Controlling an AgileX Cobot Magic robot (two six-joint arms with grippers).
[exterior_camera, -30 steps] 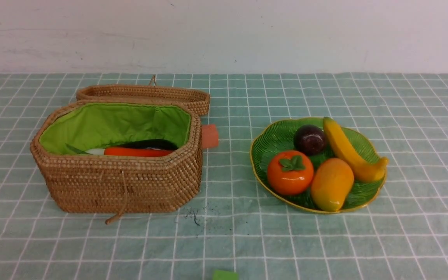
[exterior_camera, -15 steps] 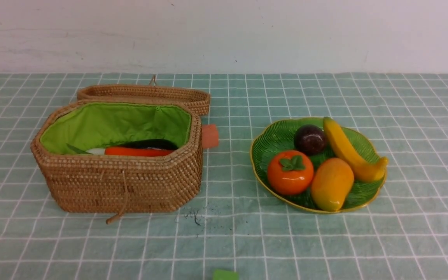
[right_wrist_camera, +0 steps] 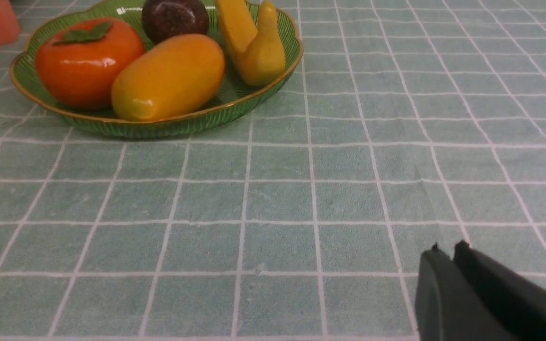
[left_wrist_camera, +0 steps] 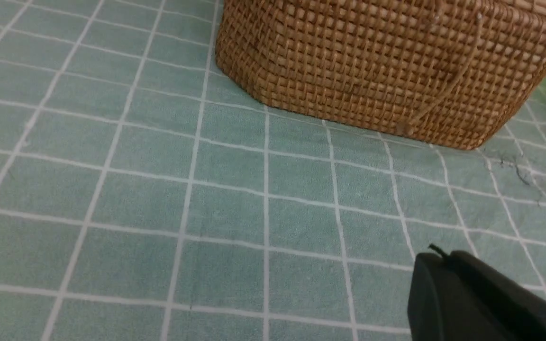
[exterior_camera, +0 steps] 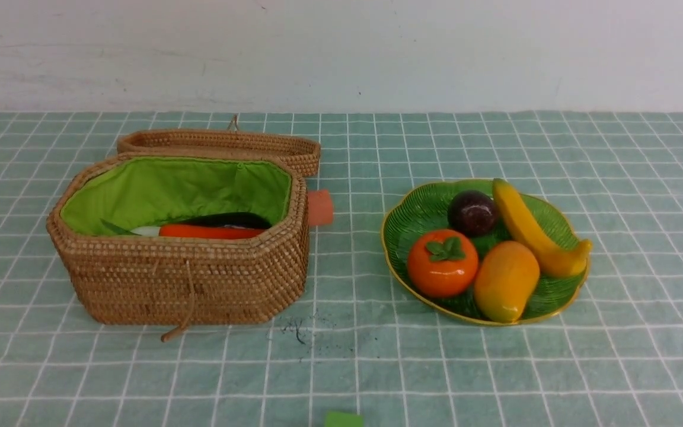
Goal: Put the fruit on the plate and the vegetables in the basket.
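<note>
Judging from the present layout, the sorting step is taken as finished, and nothing is left to be picked. Nearest, the left hand (left_wrist_camera: pixel 436 258) is seen closed and empty above the checked green cloth surface (exterior_camera: pixel 341 367), on the near side of the basket and clear of it. The right hand (right_wrist_camera: pixel 446 253) is likewise seen nearly shut, holding nothing, well short of the plate.

Further off, the octagonal woven wicker basket (exterior_camera: pixel 187 279) stands open, its lid (exterior_camera: pixel 223 145) laid back behind it. Inside are seen the orange carrot (exterior_camera: pixel 211 232), part of the white radish (exterior_camera: pixel 146 230) and the dark purple eggplant (exterior_camera: pixel 232 219).

The shallow green glass plate (exterior_camera: pixel 412 207) carries the yellow-orange oval mango (exterior_camera: pixel 506 280), the round orange persimmon (exterior_camera: pixel 441 264), the dark purple mangosteen (exterior_camera: pixel 472 212) and the yellow banana (exterior_camera: pixel 531 228), whose tip overhangs the wavy rim.

If any move is required, only a retreat is called for. Open cloth is available in front and between basket and plate; a small pink block (exterior_camera: pixel 320 207) lies just beside the basket.
</note>
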